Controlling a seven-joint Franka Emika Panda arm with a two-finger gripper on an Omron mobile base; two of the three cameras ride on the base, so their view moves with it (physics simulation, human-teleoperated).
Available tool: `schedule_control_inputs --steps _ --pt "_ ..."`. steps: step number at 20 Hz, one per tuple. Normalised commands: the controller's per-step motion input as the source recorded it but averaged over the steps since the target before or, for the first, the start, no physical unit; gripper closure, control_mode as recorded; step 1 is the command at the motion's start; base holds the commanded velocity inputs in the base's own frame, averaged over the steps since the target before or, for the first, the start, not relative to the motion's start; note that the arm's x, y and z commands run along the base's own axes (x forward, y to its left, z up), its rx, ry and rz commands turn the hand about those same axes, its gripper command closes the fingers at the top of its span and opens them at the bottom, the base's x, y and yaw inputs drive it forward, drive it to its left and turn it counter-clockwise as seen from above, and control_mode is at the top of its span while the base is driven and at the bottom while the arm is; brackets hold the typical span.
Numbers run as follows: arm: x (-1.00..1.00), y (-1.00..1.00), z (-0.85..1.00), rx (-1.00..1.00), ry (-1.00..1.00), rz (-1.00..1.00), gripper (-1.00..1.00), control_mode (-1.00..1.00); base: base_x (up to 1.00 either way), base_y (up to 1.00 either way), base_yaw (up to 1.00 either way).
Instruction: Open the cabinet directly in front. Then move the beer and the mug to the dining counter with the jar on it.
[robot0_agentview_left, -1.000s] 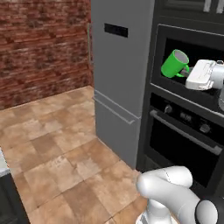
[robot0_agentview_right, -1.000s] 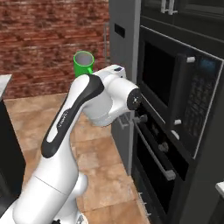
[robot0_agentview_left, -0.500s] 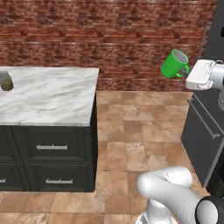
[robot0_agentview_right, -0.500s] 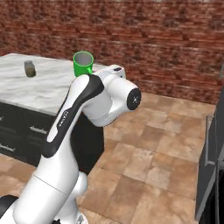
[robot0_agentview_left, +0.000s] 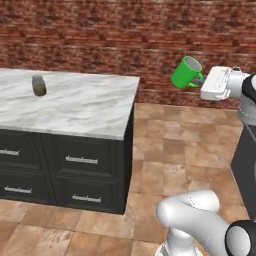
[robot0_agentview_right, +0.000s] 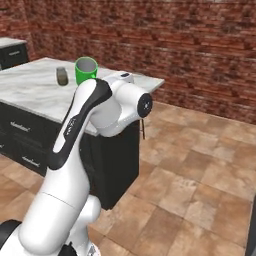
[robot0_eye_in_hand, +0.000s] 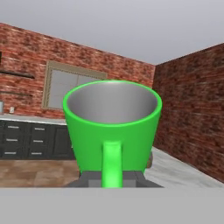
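- The gripper (robot0_agentview_left: 204, 85) is clamped on the loop handle of the green mug (robot0_agentview_left: 186, 72), carrying it tilted in the air above the tiled floor (robot0_agentview_left: 170, 145), to the right of the dining counter (robot0_agentview_left: 95, 112) and clear of its edge.
- In the hand view the mug (robot0_eye_in_hand: 112, 127) faces the camera with its handle toward the fingers, pinched between them.
- Over the last second the whole scene has swung: the oven wall has given way to the brick wall (robot0_agentview_left: 125, 40) and the marble-topped counter, which means the base has turned, while the mug keeps its place in the hand.
- The jar (robot0_agentview_left: 39, 85) stands on the far left part of the counter top, well apart from the mug; that marks this as the right counter.
- Judged from this, the mug is mid-transport and the placing remains: the base probably needs to close in before the arm can lower the mug onto the marble.
- The beer's whereabouts cannot be told.
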Motion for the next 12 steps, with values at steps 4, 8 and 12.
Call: schedule_control_inputs --steps 4,8,12 --pt "0.0 0.0 0.0 0.0 0.0 0.0 1.0 1.0 0.01 1.0 -0.23" --pt "0.0 0.0 0.0 0.0 0.0 0.0 1.0 1.0 0.08 1.0 -0.33" --pt "0.0 0.0 0.0 0.0 0.0 0.0 1.0 1.0 0.29 1.0 -0.32"
